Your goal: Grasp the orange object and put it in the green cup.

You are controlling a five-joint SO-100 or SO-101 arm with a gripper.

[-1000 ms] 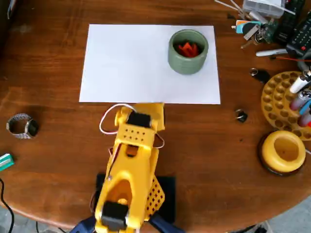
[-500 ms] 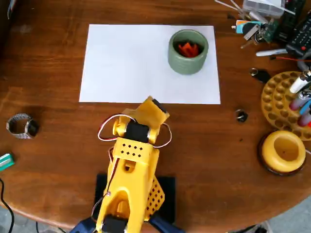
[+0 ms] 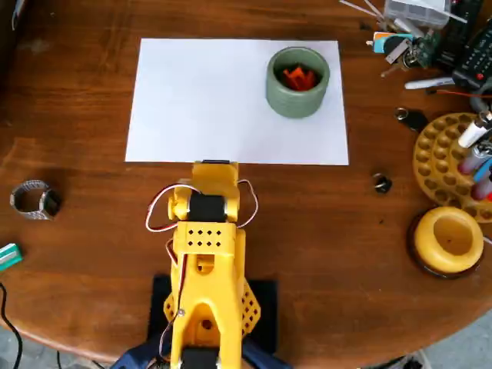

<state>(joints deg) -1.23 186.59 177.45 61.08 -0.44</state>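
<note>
The orange object (image 3: 298, 77) lies inside the green cup (image 3: 297, 101), which stands on the right part of a white paper sheet (image 3: 200, 100). The yellow arm is folded back near the table's front edge in the overhead view. Its gripper (image 3: 215, 169) sits at the arm's far end, just below the sheet's near edge and well to the lower left of the cup. The arm's own body hides the fingers, so whether they are open or shut does not show. Nothing is seen held.
A yellow round holder (image 3: 448, 241) and a yellow pegged tray with pens (image 3: 450, 161) stand at the right. Tools and clutter (image 3: 423, 34) fill the back right corner. A wristwatch (image 3: 34, 199) lies at the left. Small dark bits (image 3: 382, 184) rest right of the sheet.
The gripper end has swung from pointing up-right back to pointing straight up the view, and the arm has shifted slightly. The orange object stays in the cup.
</note>
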